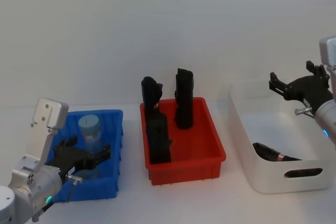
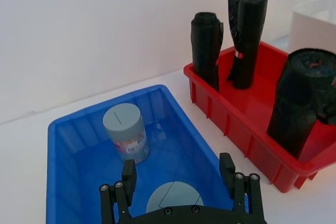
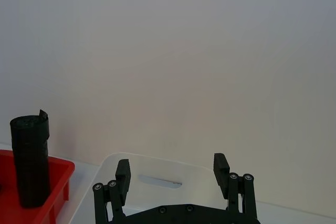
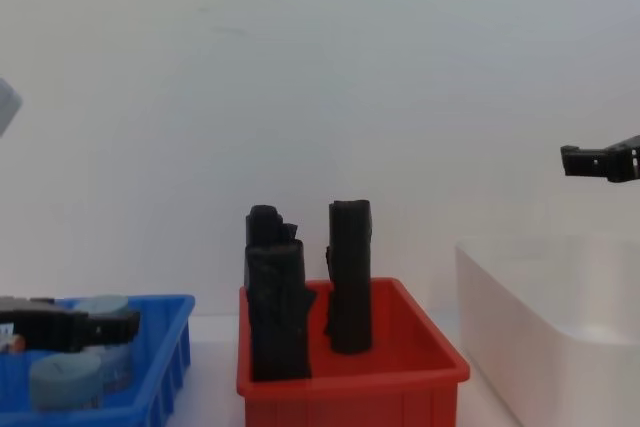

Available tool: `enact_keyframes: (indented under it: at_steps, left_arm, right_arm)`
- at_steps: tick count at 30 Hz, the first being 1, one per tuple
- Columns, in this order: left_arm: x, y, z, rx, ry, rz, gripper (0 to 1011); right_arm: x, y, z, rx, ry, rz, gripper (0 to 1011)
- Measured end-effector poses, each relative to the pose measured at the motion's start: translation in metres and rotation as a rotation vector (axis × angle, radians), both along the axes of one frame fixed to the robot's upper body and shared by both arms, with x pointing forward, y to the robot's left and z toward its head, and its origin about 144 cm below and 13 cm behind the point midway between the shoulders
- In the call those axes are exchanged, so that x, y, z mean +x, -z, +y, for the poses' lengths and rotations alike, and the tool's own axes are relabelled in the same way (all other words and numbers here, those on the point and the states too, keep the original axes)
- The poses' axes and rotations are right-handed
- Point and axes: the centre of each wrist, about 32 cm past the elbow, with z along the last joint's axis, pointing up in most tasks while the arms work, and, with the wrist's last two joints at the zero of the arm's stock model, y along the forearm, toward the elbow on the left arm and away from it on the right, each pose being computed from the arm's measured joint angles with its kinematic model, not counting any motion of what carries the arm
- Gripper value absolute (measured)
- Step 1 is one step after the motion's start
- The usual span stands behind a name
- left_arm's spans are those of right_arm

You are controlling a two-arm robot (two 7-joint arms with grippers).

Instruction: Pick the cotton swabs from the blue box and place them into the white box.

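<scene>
Two cotton swab jars stand in the blue box [image 2: 63, 145]: one upright with a grey-blue lid [image 2: 125, 131] [image 1: 90, 131] near the far wall, the other [image 2: 173, 199] right under my left gripper [image 2: 177, 174]. That gripper [image 1: 88, 150] hovers open over the nearer jar, its fingers [image 2: 128, 174] spread wider than the lid and touching nothing. From the chest, it [image 4: 112, 325] sits just above the jars [image 4: 63, 377]. My right gripper [image 1: 290, 83] [image 3: 171, 167] hangs open and empty above the white box [image 1: 247, 169] [image 3: 157, 162].
A red bin [image 1: 207, 153] between the two boxes holds three tall black rolls [image 1: 184, 100] that rise well above its rim. A dark object [image 1: 273, 153] lies on the white box's floor. A plain wall stands behind the table.
</scene>
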Motion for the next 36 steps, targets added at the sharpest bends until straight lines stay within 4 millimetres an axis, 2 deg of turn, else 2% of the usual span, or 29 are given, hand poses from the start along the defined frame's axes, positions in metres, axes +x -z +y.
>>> enact_keyframes:
  at_steps: [36]
  left_arm:
    - [0.001,0.013,0.004,0.085,-0.008,0.096,1004]
  right_arm:
    - [0.000,0.000,0.000,0.000,0.000,0.000,1002]
